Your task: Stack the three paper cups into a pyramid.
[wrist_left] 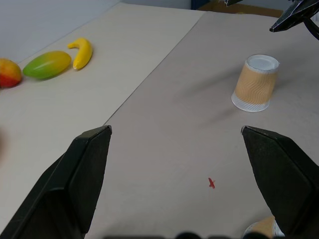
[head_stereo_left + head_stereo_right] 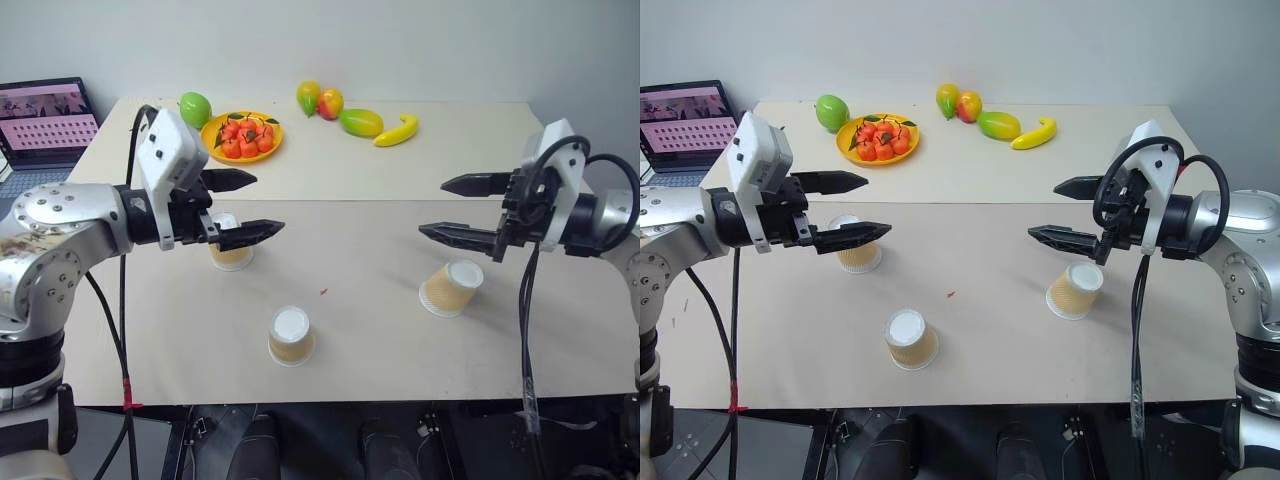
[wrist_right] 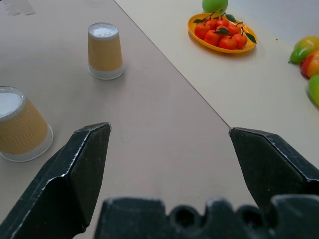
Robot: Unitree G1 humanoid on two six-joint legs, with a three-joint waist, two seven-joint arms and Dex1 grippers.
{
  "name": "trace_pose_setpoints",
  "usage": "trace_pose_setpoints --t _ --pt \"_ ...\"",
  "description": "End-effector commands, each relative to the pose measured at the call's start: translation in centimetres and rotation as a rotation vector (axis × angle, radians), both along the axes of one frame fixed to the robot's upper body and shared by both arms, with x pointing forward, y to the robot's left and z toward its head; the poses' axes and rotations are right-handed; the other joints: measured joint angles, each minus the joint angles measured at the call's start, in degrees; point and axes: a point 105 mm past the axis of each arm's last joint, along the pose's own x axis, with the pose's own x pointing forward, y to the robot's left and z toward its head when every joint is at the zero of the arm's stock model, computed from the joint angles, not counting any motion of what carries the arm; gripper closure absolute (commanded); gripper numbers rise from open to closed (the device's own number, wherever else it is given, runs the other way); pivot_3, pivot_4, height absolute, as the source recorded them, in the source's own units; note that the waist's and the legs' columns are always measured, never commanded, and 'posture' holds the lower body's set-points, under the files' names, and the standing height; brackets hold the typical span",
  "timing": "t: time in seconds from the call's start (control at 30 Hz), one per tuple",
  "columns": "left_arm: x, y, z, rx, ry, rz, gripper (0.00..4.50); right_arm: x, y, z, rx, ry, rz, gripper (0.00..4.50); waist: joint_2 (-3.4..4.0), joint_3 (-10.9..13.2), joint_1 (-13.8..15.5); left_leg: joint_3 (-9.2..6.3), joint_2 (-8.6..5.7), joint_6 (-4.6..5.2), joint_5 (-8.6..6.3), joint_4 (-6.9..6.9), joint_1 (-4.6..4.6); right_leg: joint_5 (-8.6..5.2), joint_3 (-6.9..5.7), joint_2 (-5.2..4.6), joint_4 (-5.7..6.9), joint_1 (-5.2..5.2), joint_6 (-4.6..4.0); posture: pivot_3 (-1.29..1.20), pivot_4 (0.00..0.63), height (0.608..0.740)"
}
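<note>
Well, unmarked cups [image 2: 291, 336], no writing.

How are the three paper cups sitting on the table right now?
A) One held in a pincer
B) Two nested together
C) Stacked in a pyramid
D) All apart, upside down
D: each cup stands alone, wide rim down, none touching another.

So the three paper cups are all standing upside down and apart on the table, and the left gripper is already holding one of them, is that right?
Not quite. The three paper cups do stand upside down and apart, but the left gripper holds nothing: the right eye view shows its jaws open and empty above the table.
</note>
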Motion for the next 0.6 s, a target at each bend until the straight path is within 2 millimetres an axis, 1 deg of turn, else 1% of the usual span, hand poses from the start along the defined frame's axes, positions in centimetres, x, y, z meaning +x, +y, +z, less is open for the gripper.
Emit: trace_pose_setpoints --t 0.03,0.1,0.2,0.27,0.43,0.5,0.6 --pt "-0.4 -0.3 1.2 -0.044 -0.049 -0.022 0.04 -0.3 -0.2 0.7 -0.014 -0.043 0.012 0.00 0.00 0.00 0.03 0.00 0.00 0.00 0.00 0.00 0.00 0.00 0.00 0.00 0.00 0.00 0.00 0.00 0.150 0.732" --pt "-0.5 -0.3 2.1 -0.124 -0.093 -0.037 0.04 -0.4 0.0 0.3 -0.004 -0.015 0.032 0.00 0.00 0.00 0.06 0.00 0.00 0.00 0.00 0.02 0.03 0.00 0.00 0.00 0.02 0.03 0.00 0.00 0.150 0.732" --pt "-1.1 -0.3 2.2 -0.174 -0.088 -0.069 0.04 -0.7 0.2 0.2 0.005 0.007 0.059 0.00 0.00 0.00 0.07 0.00 0.00 0.00 0.00 0.07 0.01 0.00 0.00 0.00 0.05 0.03 0.00 0.00 0.150 0.732" --pt "-1.9 -0.5 1.6 -0.155 -0.069 -0.106 0.04 -1.0 0.2 0.3 0.013 0.019 0.078 0.00 0.00 0.00 -0.10 0.00 0.00 0.01 0.00 0.07 0.02 0.00 0.01 0.00 0.04 0.03 0.00 0.00 0.150 0.732" --pt "-3.9 -0.6 -0.1 -0.091 0.000 -0.195 0.04 -2.6 0.4 0.4 0.014 0.052 0.180 0.00 0.00 0.00 -0.09 0.01 0.00 0.01 -0.01 0.09 0.02 0.00 0.03 0.00 0.09 0.03 0.00 0.00 0.150 0.732" --pt "-4.6 -0.4 -1.1 -0.046 0.032 -0.217 0.04 -3.3 0.7 0.9 0.031 0.053 0.229 0.00 0.00 0.00 -0.09 0.01 0.00 0.01 -0.01 0.12 0.03 0.00 0.04 0.00 0.15 0.03 -0.01 0.00 0.150 0.732" --pt "-5.0 -0.1 -2.4 0.011 0.054 -0.229 0.04 -3.9 1.0 1.7 0.066 0.053 0.273 0.00 0.00 0.00 -0.15 0.05 0.00 0.01 -0.01 0.13 0.10 -0.04 0.08 0.00 0.26 0.03 -0.06 0.00 0.150 0.732"
